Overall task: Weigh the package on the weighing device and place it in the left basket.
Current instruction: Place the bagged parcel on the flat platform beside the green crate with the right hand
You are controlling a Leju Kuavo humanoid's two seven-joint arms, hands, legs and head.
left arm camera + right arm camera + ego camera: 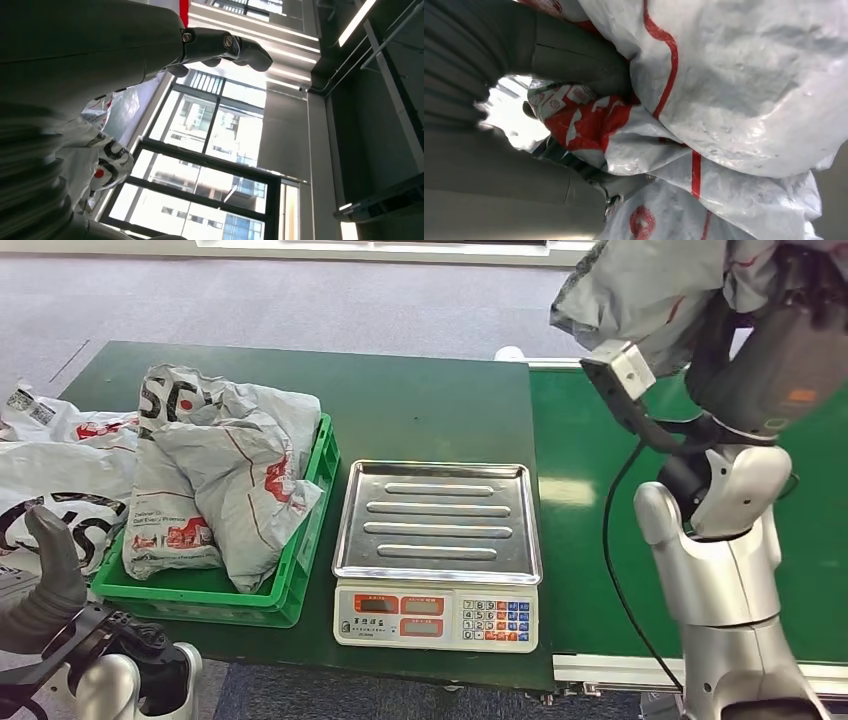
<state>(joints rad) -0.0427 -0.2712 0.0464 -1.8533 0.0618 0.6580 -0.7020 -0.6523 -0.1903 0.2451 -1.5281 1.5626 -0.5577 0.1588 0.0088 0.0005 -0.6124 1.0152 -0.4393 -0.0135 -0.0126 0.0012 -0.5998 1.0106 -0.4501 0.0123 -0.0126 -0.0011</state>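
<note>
My right hand (775,310) is raised at the upper right, above the conveyor, gripping a crumpled grey package (650,285) with red markings. In the right wrist view the package (744,95) lies pressed against that hand's thumb and fingers (579,62). The weighing device (437,616) stands at the table's front centre, and its steel tray (437,520) is bare. To its left sits the green basket (303,565), holding several grey packages (235,475). My left hand (50,575) is low at the front left, thumb up, holding nothing; its fingers (227,45) are slightly bent.
More white and grey packages (60,465) lie on the table left of the basket. The dark green table (420,400) meets a brighter green conveyor belt (580,470) on the right. A black cable (610,550) hangs from my right arm beside the scale.
</note>
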